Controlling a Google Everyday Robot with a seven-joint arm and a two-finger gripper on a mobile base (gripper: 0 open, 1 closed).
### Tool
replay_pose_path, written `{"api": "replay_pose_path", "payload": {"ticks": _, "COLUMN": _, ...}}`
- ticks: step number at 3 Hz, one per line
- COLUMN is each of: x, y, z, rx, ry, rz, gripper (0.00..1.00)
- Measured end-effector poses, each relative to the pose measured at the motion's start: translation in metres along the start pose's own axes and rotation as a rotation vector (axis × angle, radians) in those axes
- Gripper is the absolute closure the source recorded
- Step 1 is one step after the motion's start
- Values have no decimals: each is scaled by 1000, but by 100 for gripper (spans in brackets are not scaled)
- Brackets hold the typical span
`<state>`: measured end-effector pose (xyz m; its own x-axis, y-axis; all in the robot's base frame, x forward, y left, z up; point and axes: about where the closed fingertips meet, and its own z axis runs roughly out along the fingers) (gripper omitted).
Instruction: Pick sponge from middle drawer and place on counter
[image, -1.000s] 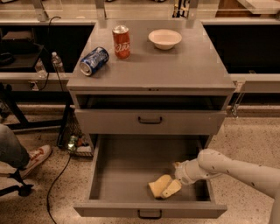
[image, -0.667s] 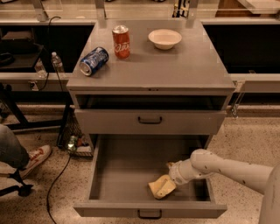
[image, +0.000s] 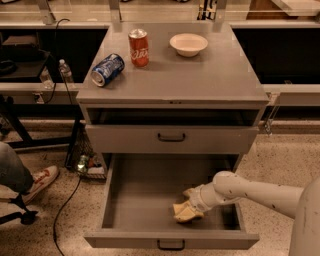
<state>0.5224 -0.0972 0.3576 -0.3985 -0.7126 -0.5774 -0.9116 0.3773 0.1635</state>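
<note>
The pale-yellow sponge (image: 184, 213) lies on the floor of the open middle drawer (image: 142, 197), right of centre and near the front wall. My gripper (image: 193, 202) reaches into the drawer from the right on a white arm (image: 250, 190), low over the sponge and touching or nearly touching its right end. The sponge rests on the drawer floor. The counter (image: 210, 75) is the grey top slab of the cabinet above.
On the counter stand a red soda can (image: 139, 47), a blue can lying on its side (image: 107, 69) and a white bowl (image: 188, 44). A shut grey drawer (image: 171, 138) sits above the open one. A person's leg and shoe (image: 30, 180) and cables are on the floor at left.
My gripper has moved left and down across the drawer, from beside the sponge to right over its right end. The sponge has shifted slightly.
</note>
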Motion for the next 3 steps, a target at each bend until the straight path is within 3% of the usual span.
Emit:
{"api": "replay_pose_path", "payload": {"ticks": 1, "x": 5, "y": 2, "z": -12, "rx": 13, "ry": 19, "rz": -1, "gripper": 61}}
{"api": "replay_pose_path", "payload": {"ticks": 3, "x": -15, "y": -7, "z": -51, "rx": 52, "ry": -77, "rz": -47, "gripper": 100}}
